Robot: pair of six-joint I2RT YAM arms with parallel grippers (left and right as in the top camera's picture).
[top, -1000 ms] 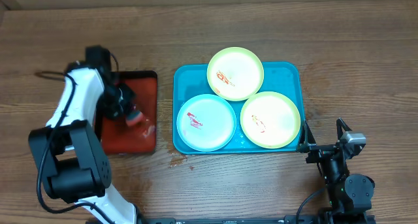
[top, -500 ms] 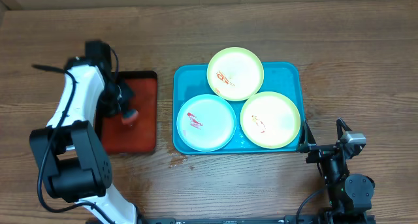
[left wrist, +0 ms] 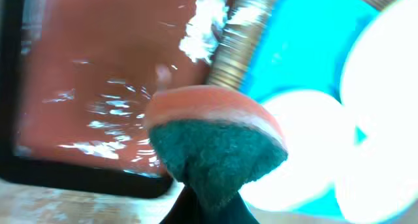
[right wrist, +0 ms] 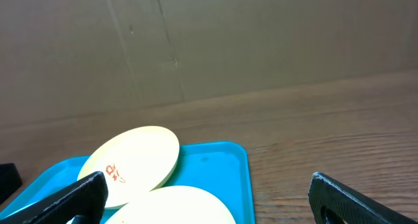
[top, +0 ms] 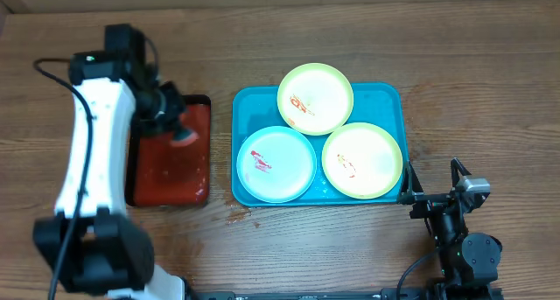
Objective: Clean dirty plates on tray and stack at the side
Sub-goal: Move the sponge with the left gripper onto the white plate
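Observation:
The turquoise tray (top: 385,99) holds three plates: a yellow-green plate (top: 316,99) at the back, a light blue plate (top: 276,163) front left and a yellow-green plate (top: 362,160) front right, each with red smears. My left gripper (top: 179,134) is shut on a sponge (left wrist: 215,145), orange on top with a dark green scrub face, held above the red tray. My right gripper (right wrist: 206,198) is open and empty at the tray's front right corner; two yellow-green plates (right wrist: 134,162) show in its view.
A black-rimmed red tray (top: 171,173), wet with water and foam (left wrist: 206,25), lies left of the turquoise tray. A small wet patch (top: 238,215) is on the wooden table by the tray's front left corner. A cardboard wall (right wrist: 209,41) stands behind.
My left gripper has lifted the sponge off the red tray and moved it toward the tray's back right. The right arm has not moved.

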